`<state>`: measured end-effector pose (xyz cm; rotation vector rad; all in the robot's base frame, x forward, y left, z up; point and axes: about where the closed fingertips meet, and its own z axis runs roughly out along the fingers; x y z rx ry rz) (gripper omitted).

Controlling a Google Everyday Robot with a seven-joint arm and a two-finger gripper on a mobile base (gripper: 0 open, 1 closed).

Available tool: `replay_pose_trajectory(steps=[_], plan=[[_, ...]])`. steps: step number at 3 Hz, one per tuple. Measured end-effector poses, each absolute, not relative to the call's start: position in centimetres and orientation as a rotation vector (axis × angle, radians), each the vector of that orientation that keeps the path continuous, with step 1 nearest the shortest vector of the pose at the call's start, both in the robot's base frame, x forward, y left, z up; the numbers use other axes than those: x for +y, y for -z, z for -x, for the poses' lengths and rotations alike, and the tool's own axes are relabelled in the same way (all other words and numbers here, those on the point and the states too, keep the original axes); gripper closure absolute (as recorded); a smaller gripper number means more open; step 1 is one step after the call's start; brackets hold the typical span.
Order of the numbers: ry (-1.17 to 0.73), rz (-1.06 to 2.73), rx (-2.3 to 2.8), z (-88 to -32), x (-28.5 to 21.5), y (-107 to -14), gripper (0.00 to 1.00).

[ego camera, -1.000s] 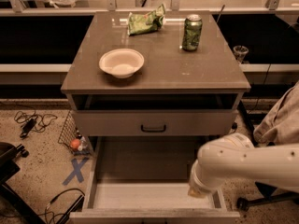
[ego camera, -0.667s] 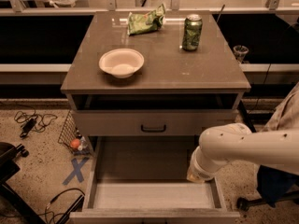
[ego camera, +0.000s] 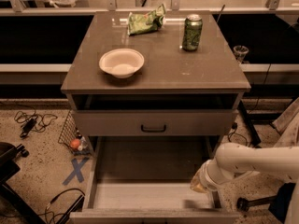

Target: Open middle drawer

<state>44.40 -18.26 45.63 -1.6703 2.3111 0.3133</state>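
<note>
The middle drawer stands pulled far out of the grey-brown cabinet, showing its plain grey inside; its front edge runs along the bottom of the view and its handle is hidden. Above it the taller top drawer is closed, with its dark handle at centre. My white arm reaches in from the right. My gripper hangs over the right front part of the open drawer, just inside its right side wall.
On the cabinet top sit a white bowl, a green can and a green chip bag. Cables and a blue tape cross lie on the floor at left. A wire basket stands beside the cabinet.
The arm has drawn back toward the right and the gripper has shifted slightly right and down from its raised position. The drawer stays pulled out as before.
</note>
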Motion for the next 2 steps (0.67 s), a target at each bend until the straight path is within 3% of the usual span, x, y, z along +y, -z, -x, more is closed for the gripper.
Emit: replay_pose_trajectory(steps=[2], plan=[[-0.394, 1.707, 2.264, -40.3, -16.4, -39.2, 1.00]])
